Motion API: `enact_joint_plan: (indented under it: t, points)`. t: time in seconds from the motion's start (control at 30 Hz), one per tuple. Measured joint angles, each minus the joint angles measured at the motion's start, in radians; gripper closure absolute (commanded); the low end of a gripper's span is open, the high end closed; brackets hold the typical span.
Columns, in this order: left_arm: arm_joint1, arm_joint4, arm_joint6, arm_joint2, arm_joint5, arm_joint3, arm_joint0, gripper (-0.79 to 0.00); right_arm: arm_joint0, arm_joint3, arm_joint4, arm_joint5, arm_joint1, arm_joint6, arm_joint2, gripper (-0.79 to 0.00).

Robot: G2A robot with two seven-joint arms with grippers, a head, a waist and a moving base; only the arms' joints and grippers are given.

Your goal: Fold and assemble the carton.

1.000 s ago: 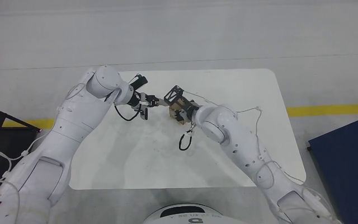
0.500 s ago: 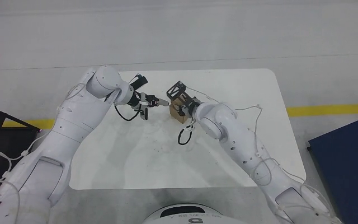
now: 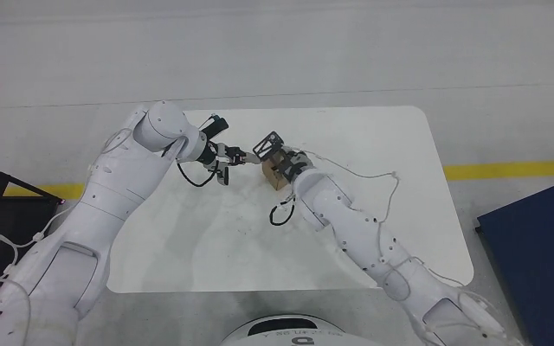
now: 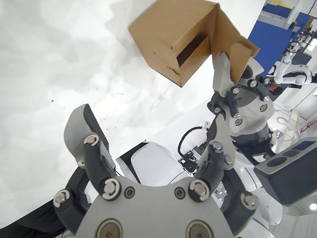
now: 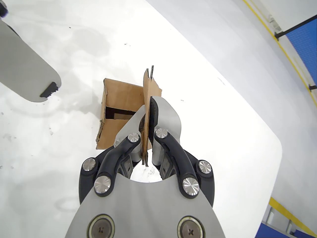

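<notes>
In the right pincer (image 5: pixel 148 108) sits the carton (image 5: pixel 123 92) flap, left pincer (image 4: pixel 148 117) near.

The lower part of the carton (image 5: pixel 121 92) flap is hidden inside the clamped right gripper (image 5: pixel 148 111). The carton interior is too dark to resolve.

The carton (image 4: pixel 171 38) is plain brown, the table (image 3: pixel 398 138) white with dark specks. The left gripper (image 4: pixel 148 127) and the right gripper (image 5: pixel 148 107) are silver-grey with black links. The floor (image 3: pixel 260 52) is grey with a yellow stripe (image 3: pixel 502 170).
</notes>
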Motion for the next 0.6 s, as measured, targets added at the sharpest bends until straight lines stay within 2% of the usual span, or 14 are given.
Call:
enact_joint_plan:
  t: [0.07, 0.13, 0.2, 0.3, 0.33, 0.37, 0.47, 0.6]
  points:
    - [0.000, 0.000, 0.000, 0.000, 0.000, 0.000, 0.000, -0.785, -0.015, -0.016, -0.061, 0.031, -0.003, 0.011, -0.015, -0.025]
    - [0.000, 0.000, 0.000, 0.000, 0.000, 0.000, 0.000, -0.785, -0.025, -0.026, -0.098, 0.043, -0.005, 0.023, -0.021, -0.154]
    - [0.000, 0.000, 0.000, 0.000, 0.000, 0.000, 0.000, -0.785, -0.036, -0.038, -0.122, 0.047, -0.008, 0.037, -0.024, -0.215]
    - [0.000, 0.000, 0.000, 0.000, 0.000, 0.000, 0.000, -0.785, -0.055, -0.058, -0.121, 0.025, -0.012, 0.051, -0.033, -0.357]
    - [0.000, 0.000, 0.000, 0.000, 0.000, 0.000, 0.000, -0.785, -0.065, -0.061, -0.117, 0.015, -0.014, 0.052, -0.043, -0.477]
    - [0.000, 0.000, 0.000, 0.000, 0.000, 0.000, 0.000, -0.785, -0.071, -0.061, -0.113, 0.012, -0.017, 0.054, -0.049, -0.560]
    - [0.000, 0.000, 0.000, 0.000, 0.000, 0.000, 0.000, -0.785, -0.074, -0.056, -0.055, -0.005, -0.025, 0.056, -0.039, -0.723]
    - [0.000, 0.000, 0.000, 0.000, 0.000, 0.000, 0.000, -0.785, -0.068, -0.029, 0.142, -0.091, -0.031, -0.018, 0.012, -0.720]
